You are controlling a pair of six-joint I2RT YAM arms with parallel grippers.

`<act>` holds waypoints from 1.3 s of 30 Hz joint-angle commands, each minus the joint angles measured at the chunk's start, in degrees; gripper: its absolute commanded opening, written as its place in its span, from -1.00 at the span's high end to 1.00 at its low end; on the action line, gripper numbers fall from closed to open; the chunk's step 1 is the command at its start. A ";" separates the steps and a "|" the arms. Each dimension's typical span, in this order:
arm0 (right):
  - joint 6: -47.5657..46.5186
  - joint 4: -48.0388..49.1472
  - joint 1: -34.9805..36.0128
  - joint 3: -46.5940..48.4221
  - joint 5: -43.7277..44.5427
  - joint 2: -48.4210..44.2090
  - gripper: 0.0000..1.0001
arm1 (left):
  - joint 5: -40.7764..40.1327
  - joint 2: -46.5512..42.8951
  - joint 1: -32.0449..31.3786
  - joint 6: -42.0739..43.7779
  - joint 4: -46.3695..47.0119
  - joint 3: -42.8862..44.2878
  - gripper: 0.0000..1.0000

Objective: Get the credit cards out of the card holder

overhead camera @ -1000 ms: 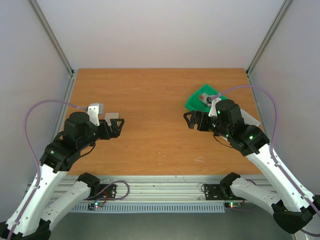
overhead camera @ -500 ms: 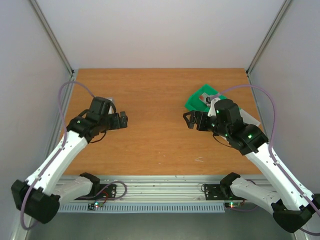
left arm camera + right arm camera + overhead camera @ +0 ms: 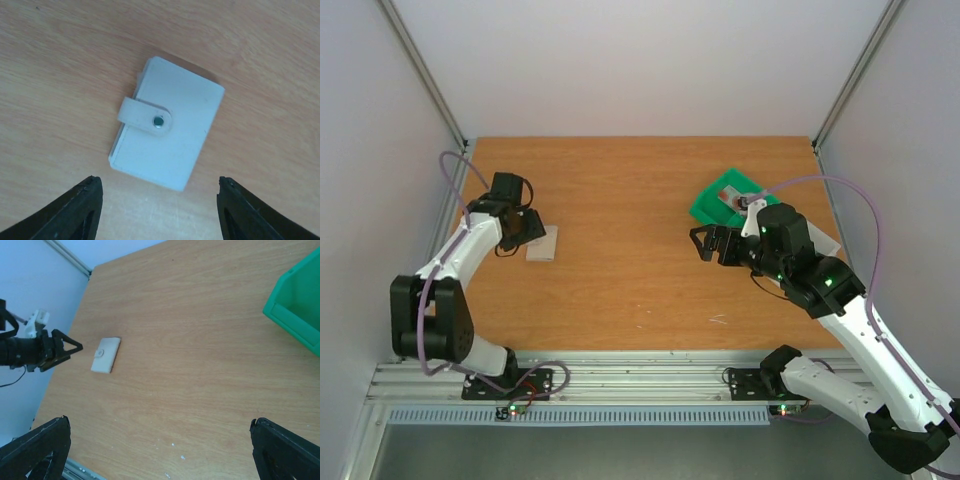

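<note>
Left pincer (image 3: 157, 189) gapes beside one edge of the card holder (image 3: 186, 131).

Inventory, as I see it.

- Card holder (image 3: 165, 131): pale whitish-grey and plain. The strap is the same shade, with a small dark snap ringed in silver.
- Desk (image 3: 640, 190): orange-brown with a fine wood grain.
- Tray (image 3: 705, 208): bright green.
- My left claw (image 3: 157, 184): matt black fingers.
- My right claw (image 3: 159, 424): black as well.
- My left arm (image 3: 460, 255) and right arm (image 3: 865, 330): white shells and black joints. The right one has green lights.
- Cables (image 3: 817, 179): lilac.
- Walls (image 3: 640, 60): pale grey-white.
- Rail (image 3: 640, 372): silver.
</note>
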 commanded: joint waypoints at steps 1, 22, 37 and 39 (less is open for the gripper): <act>-0.64 0.48 -0.30 -0.61 -1.06 -0.48 -0.97 | 0.76 4.47 1.89 -0.91 4.55 2.75 -0.26; -1.42 -3.71 -0.25 -0.37 -1.97 -4.41 -0.97 | 8.46 23.77 5.44 2.46 13.19 4.51 0.15; -4.33 -10.32 -0.37 1.57 1.40 -4.18 -0.96 | 15.53 21.39 -3.41 0.68 17.21 -3.11 0.33; -4.67 -10.84 -0.31 1.76 1.39 -3.68 -0.96 | 16.22 21.19 -5.01 0.36 17.62 -3.88 0.33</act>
